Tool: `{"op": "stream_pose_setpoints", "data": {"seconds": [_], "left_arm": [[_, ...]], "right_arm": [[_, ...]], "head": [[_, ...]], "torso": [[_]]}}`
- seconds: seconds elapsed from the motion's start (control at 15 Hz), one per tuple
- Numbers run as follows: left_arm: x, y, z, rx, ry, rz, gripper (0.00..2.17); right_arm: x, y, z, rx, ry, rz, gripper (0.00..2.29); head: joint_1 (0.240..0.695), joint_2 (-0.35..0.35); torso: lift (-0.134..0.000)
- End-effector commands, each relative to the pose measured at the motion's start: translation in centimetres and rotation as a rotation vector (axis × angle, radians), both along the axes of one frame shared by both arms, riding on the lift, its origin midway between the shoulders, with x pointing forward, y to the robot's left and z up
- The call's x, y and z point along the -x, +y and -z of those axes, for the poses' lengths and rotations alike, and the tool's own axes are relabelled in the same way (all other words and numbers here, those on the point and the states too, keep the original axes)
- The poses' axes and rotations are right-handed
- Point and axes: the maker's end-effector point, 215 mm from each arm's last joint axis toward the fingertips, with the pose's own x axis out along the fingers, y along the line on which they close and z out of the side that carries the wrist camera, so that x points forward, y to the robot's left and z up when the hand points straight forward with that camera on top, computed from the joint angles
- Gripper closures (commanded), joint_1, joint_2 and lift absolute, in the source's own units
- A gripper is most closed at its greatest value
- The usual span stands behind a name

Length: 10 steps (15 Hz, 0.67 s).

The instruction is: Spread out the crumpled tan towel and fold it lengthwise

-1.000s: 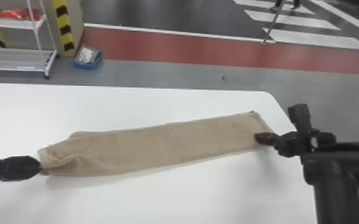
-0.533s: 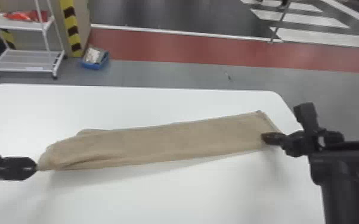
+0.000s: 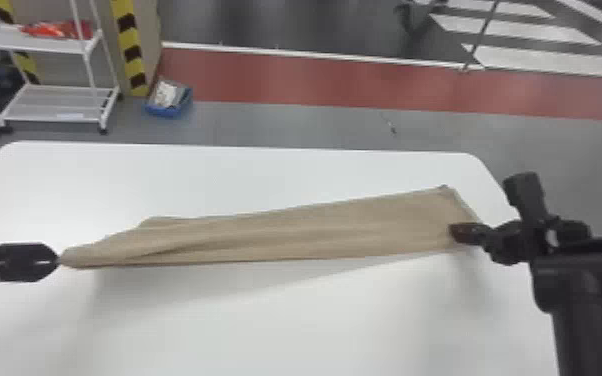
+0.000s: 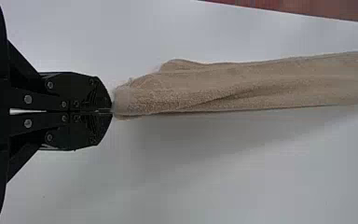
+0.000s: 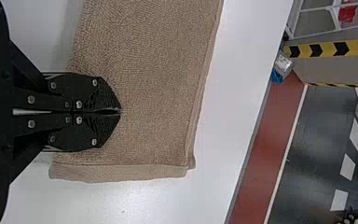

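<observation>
The towel lies as a long strip across the table, its left end lifted. Note that the bunching at this end has drawn out and the near edge now runs straighter; judge the spreading nearly done, with a fold remaining at the left. Your left gripper is closed on the left corner. Your right gripper is closed, tips against the right end; you cannot tell whether it pinches cloth.

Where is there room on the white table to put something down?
There's bare table between the towel and the far edge, and more on the near side of the towel. It's crowded at the towel's ends, by the left hand and right hand.
</observation>
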Motion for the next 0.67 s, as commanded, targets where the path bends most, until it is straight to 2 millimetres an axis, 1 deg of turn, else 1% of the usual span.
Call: {"op": "stream_pose_setpoints", "data": {"seconds": [0.0, 0.07, 0.13, 0.2, 0.33, 0.4, 0.47, 0.53, 0.6], "left_arm": [[-0.3, 0.8, -0.8, 0.075, 0.015, -0.092, 0.92], [-0.4, 1.1, -1.1, 0.097, 0.019, -0.122, 0.17], [-0.3, 1.2, -1.3, 0.103, 0.018, -0.129, 0.0], [-0.3, 2.1, -1.6, 0.116, 0.023, -0.171, 0.0], [-0.4, 3.0, -2.1, 0.171, 0.041, -0.234, 0.02], [-0.8, 3.8, -2.2, 0.247, 0.057, -0.324, 0.02], [-1.3, 4.5, -2.1, 0.371, 0.107, -0.446, 0.04], [-1.7, 4.8, -1.8, 0.493, 0.16, -0.572, 0.09], [-2.1, 4.5, -1.4, 0.582, 0.191, -0.647, 0.12]], "right_arm": [[0.1, 0.0, 0.2, 0.0, 0.002, 0.001, 2.22], [0.2, -0.1, 0.3, 0.001, 0.004, 0.002, 2.22], [0.2, -0.1, 0.4, 0.001, 0.005, 0.003, 2.22], [0.3, -0.1, 0.6, 0.0, 0.01, 0.003, 2.22], [0.3, -0.2, 0.7, 0.002, 0.008, 0.006, 2.22], [0.4, -0.3, 0.7, 0.003, 0.006, 0.008, 2.22], [0.4, -0.4, 0.6, 0.003, 0.004, 0.011, 2.22], [0.4, -0.5, 0.5, -0.002, 0.001, 0.014, 2.22], [0.5, -0.7, 0.5, -0.006, -0.002, 0.021, 2.22]], "head": [[0.695, -0.158], [0.695, -0.156], [0.695, -0.154], [0.695, -0.15], [0.695, -0.14], [0.695, -0.137], [0.695, -0.131], [0.695, -0.125], [0.695, -0.119]], "torso": [[-0.124], [-0.124], [-0.124], [-0.124], [-0.124], [-0.124], [-0.124], [-0.124], [-0.124]]}}
